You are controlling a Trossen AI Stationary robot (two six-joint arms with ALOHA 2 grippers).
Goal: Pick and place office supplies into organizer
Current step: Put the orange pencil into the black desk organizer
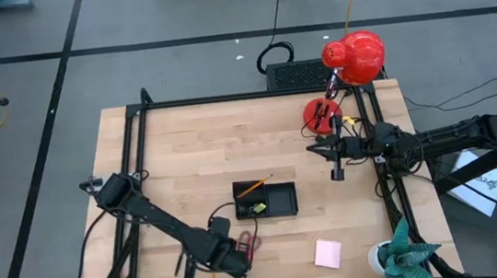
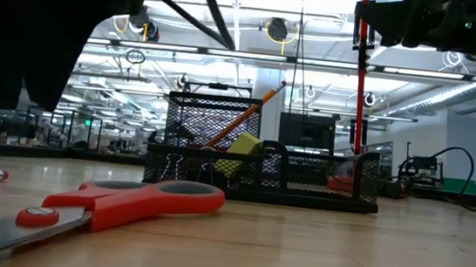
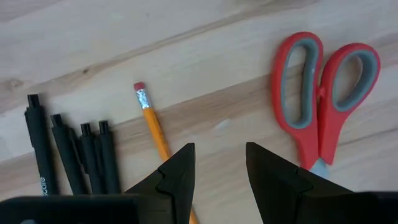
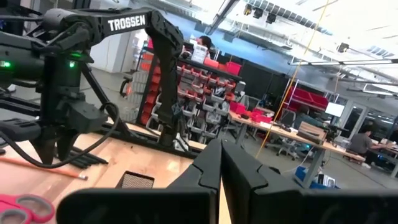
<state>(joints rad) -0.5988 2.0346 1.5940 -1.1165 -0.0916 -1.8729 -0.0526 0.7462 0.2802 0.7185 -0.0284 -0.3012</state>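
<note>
My left gripper hangs open over the table's near edge, fingers pointing down, touching nothing. An orange pencil runs under one finger. Several black pens lie beside it, and the red-handled scissors lie flat on the other side. The black mesh organizer stands mid-table, with a pencil and a yellow-green bit in it. A pink sticky-note pad lies near the right front. My right gripper is shut, raised at the right side.
A red desk lamp stands at the far right corner, beside my right arm. A black box with cables sits beyond the far edge, and a small potted plant at the near right corner. Bare wood lies between the organizer and the far edge.
</note>
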